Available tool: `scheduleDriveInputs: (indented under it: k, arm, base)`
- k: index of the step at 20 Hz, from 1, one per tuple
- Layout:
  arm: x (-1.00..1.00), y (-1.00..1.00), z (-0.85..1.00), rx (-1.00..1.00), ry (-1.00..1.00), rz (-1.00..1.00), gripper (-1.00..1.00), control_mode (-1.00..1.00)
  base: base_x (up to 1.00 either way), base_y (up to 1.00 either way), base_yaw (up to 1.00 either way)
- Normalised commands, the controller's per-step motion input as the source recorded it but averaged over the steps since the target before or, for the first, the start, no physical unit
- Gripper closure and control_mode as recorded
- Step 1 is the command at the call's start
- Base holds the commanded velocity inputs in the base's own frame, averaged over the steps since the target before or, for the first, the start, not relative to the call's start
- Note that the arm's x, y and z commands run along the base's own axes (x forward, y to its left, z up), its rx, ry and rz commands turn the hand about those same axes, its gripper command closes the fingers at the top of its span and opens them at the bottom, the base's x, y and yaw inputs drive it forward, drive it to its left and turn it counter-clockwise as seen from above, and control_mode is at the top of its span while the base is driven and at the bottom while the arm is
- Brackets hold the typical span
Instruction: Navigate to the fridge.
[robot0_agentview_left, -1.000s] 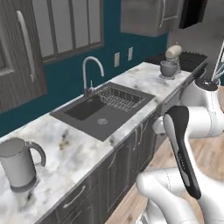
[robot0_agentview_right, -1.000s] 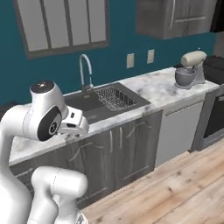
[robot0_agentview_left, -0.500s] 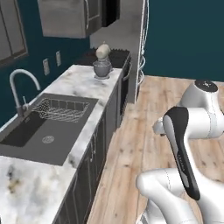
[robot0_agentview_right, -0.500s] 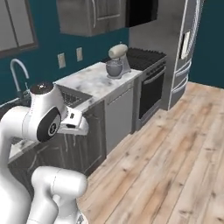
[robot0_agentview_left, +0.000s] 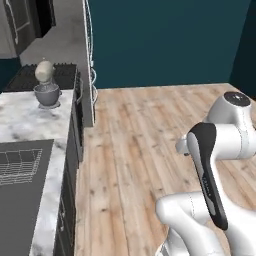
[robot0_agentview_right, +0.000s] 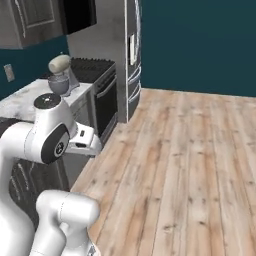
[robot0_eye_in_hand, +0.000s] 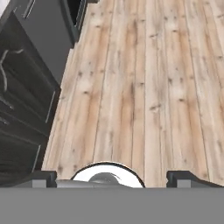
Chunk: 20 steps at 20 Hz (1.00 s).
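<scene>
Facing fridge (robot0_agentview_right: 132, 55) beyond oven (robot0_agentview_right: 106, 97)

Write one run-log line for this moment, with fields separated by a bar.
phase: driving toward fridge | fridge: ahead, beyond oven | stand mixer: on counter | end effector: open, holds nothing, over wood floor

Home kitchen, marble counter (robot0_agentview_left: 27, 117), stand mixer (robot0_agentview_right: 60, 75), black oven (robot0_agentview_right: 106, 102), fridge (robot0_agentview_right: 132, 55)

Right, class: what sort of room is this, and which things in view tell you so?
A home kitchen, rendered. A marble counter carries a stand mixer and a sink, with a black oven beside it and a steel-look fridge further along the wall.
</scene>
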Motion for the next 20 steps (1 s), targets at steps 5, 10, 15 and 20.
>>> scheduleDriveInputs:
  k: [5,10,15,20]
  arm:
    - [0.00,0.00,0.00,0.00,0.00,0.00,-1.00,1.00]
    - [0.00,0.00,0.00,0.00,0.00,0.00,-1.00,1.00]
    - [0.00,0.00,0.00,0.00,0.00,0.00,-1.00,1.00]
    - [0.00,0.00,0.00,0.00,0.00,0.00,-1.00,1.00]
  base:
    - [1.00,-0.09,-0.42]
    - [1.00,-0.06,-0.27]
    - [1.00,0.00,-0.11]
    - [1.00,0.00,-0.01]
